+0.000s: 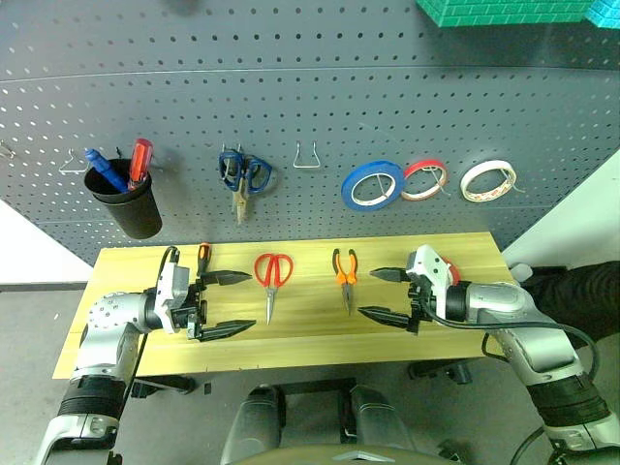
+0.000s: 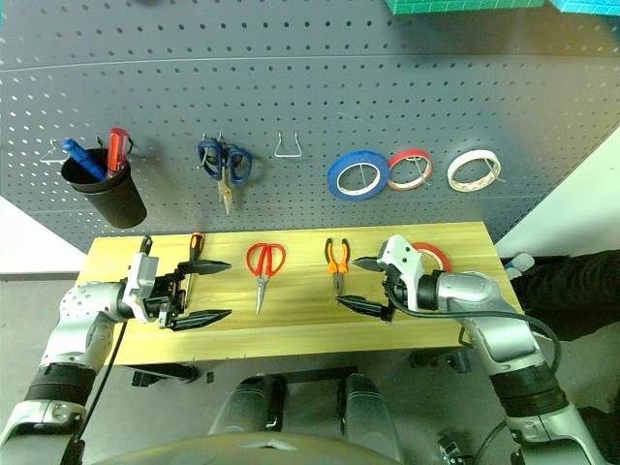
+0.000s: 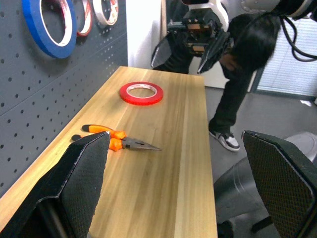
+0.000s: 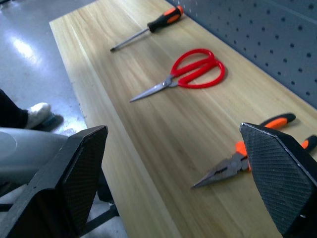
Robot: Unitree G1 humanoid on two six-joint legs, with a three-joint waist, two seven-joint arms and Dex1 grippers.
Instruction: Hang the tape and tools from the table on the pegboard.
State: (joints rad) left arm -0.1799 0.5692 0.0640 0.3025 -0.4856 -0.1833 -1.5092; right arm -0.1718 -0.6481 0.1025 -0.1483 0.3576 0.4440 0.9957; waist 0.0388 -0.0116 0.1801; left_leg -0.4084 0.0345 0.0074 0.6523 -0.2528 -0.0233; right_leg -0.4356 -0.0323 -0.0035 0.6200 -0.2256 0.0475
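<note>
Between the two claws, on the table [image 1: 310, 344], lay the red-handled scissors [image 1: 272, 281] and the pliers [image 1: 344, 274], each with its handles toward the pegboard [image 1: 320, 116] and its tip toward the table's near edge. Both claws hovered over the wood with jaws spread wide and nothing in them. The right claw [image 1: 387, 294] pointed inward, and the pliers lay just beside it on its inner side, their long axis crossing the claw's line of reach; by that the right arm looked the better placed for them. The red tape roll [image 2: 432, 256] lay flat behind that claw, partly hidden by it. Just behind the left claw [image 1: 226, 303], toward the pegboard, lay the screwdriver [image 1: 202, 260], also running front to back. The scissors sat a little nearer the left claw.
</note>
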